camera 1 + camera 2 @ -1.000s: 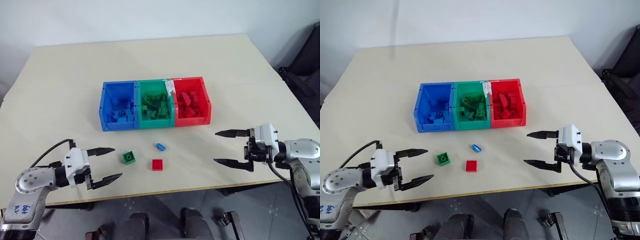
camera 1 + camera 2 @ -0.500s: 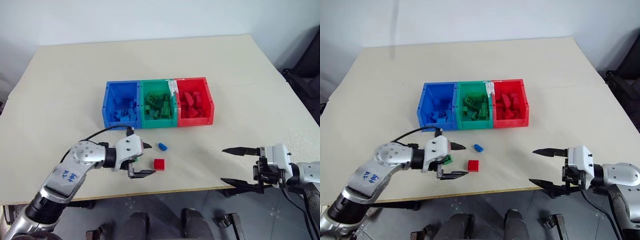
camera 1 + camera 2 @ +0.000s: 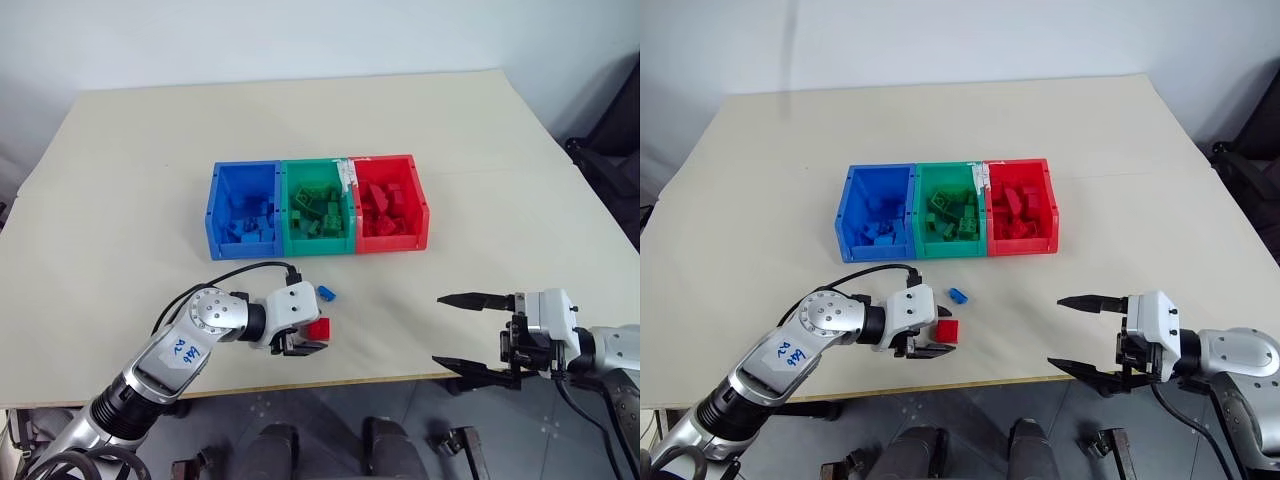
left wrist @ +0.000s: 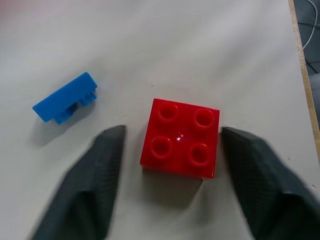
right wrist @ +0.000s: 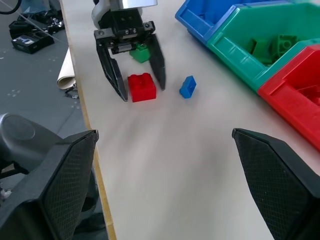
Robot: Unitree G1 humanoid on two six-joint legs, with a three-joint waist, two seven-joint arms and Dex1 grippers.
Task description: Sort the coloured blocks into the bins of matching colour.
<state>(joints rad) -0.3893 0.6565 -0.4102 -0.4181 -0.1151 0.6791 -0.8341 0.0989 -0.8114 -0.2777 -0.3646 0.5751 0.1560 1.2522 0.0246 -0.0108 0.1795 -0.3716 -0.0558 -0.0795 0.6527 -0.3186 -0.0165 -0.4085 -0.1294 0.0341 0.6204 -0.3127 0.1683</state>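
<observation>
A red block (image 4: 181,137) lies studs up near the table's front edge, between the fingers of my left gripper (image 4: 172,131). The gripper is open, with a small gap on each side of the block. A small blue block (image 3: 325,293) lies just beyond it, toward the bins. From the right wrist view a green block (image 5: 141,52) sits behind the left gripper (image 5: 136,85). The blue bin (image 3: 245,251), green bin (image 3: 320,249) and red bin (image 3: 392,243) stand joined in a row mid-table, each holding several blocks. My right gripper (image 3: 440,330) hangs open over the front edge at the right.
The table's front edge (image 3: 400,378) runs close in front of the red block. Bare tabletop lies between the blocks and the bins and all around the bins. A dark object (image 3: 615,130) stands off the table's right side.
My left arm swung right, from beside the green block to the red one, and its fingers narrowed around it. The right gripper stayed open and drew back slightly.
</observation>
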